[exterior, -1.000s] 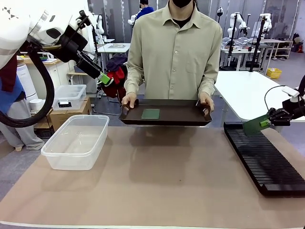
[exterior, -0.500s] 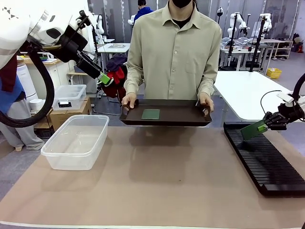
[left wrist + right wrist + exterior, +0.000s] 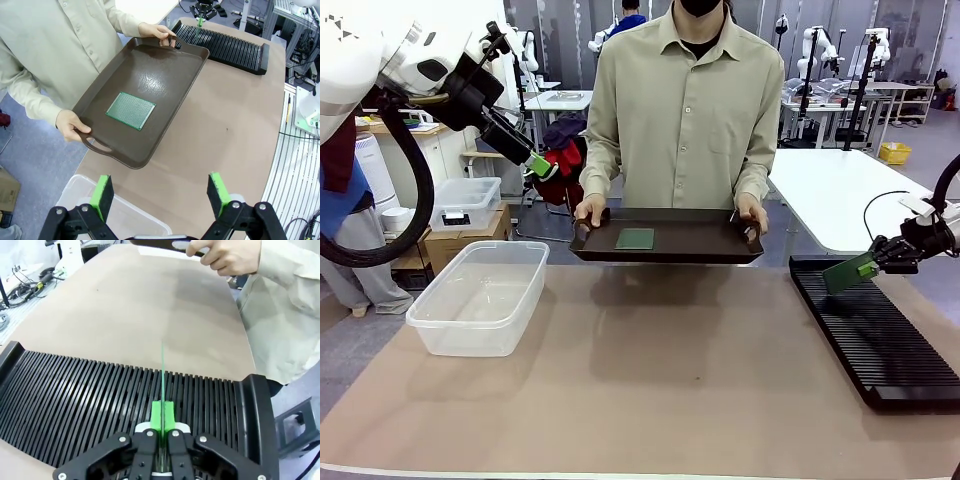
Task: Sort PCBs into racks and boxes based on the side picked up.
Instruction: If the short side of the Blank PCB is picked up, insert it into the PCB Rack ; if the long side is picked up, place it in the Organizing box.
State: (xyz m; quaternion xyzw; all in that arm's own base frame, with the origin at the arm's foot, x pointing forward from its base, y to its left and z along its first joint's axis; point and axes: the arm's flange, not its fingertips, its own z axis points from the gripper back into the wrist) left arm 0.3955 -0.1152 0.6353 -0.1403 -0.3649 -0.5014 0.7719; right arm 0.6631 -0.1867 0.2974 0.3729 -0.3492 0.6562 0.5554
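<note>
My right gripper is shut on a green PCB, tilted and held just above the far end of the black slotted rack. The right wrist view has this PCB edge-on between the pads, over the rack's slots. A second PCB lies flat in the dark brown tray that the person holds in both hands; it shows too in the left wrist view as a PCB. My left gripper hangs open high at the left, its fingers above the clear tub.
The person stands at the table's far side, a hand on each tray handle. A smaller lidded bin sits on a cardboard box behind the tub. A brown mat covers the table between tub and rack.
My right gripper has moved down and left with the PCB, bringing it closer over the rack's far end. Left arm, tray and person stayed still.
</note>
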